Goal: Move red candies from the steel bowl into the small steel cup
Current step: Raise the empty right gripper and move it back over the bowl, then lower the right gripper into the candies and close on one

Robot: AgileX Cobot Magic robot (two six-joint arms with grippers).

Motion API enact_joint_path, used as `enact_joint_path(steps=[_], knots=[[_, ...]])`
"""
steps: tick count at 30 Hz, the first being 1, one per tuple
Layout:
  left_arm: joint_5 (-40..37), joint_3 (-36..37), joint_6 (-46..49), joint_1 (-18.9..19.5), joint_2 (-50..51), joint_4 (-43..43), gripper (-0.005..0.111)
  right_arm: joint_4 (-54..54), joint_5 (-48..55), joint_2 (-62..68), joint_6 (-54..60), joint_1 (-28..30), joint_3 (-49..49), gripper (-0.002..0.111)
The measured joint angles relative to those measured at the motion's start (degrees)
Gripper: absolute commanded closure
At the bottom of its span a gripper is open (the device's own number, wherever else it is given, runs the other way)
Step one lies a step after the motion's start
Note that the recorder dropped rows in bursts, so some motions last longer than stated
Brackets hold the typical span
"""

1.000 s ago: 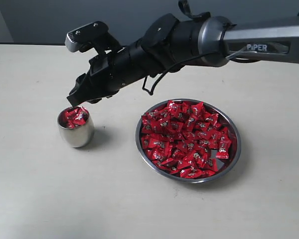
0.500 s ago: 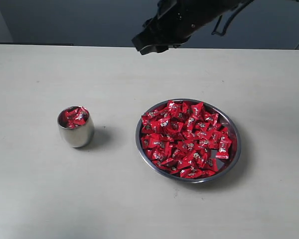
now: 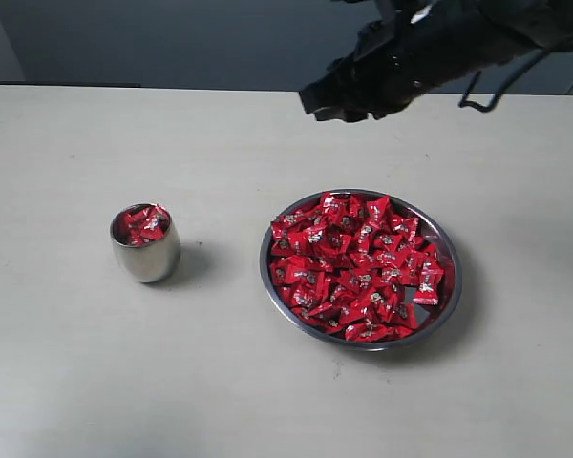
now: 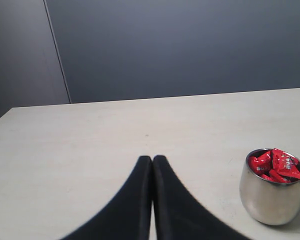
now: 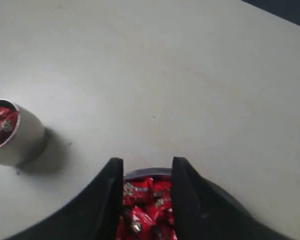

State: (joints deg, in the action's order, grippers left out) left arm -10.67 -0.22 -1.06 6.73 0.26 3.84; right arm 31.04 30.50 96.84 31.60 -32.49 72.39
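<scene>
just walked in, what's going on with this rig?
It is moving red candies from the steel bowl into the small steel cup. The cup holds candies up to its rim; the bowl is heaped. The right gripper hangs above the table near the bowl's far side, open and empty. The left gripper is shut, holding nothing.

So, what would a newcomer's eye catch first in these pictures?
The heap of red candies filling the wide steel bowl, right of centre. Next, the small steel cup to its left, topped with red, and the dark right tool hanging open above, beyond the bowl.
</scene>
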Motion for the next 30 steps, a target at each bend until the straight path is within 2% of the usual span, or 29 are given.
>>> enact_joint_path(steps=[2, 4, 12, 30], knots=[[0.00, 0.00, 0.00, 0.00, 0.00, 0.00, 0.106, 1.50, -1.35, -3.31, 0.29, 4.49, -6.15, 0.076], [0.00, 0.00, 0.00, 0.00, 0.00, 0.00, 0.106, 2.01, -2.73, -6.24, 1.32, 6.35, -11.24, 0.076], [0.00, 0.00, 0.00, 0.00, 0.00, 0.00, 0.106, 6.58, -8.65, -11.07, 4.14, 6.86, -23.78, 0.076], [0.00, 0.00, 0.00, 0.00, 0.00, 0.00, 0.106, 7.42, -9.64, -11.07, 4.40, 6.90, -26.84, 0.076]])
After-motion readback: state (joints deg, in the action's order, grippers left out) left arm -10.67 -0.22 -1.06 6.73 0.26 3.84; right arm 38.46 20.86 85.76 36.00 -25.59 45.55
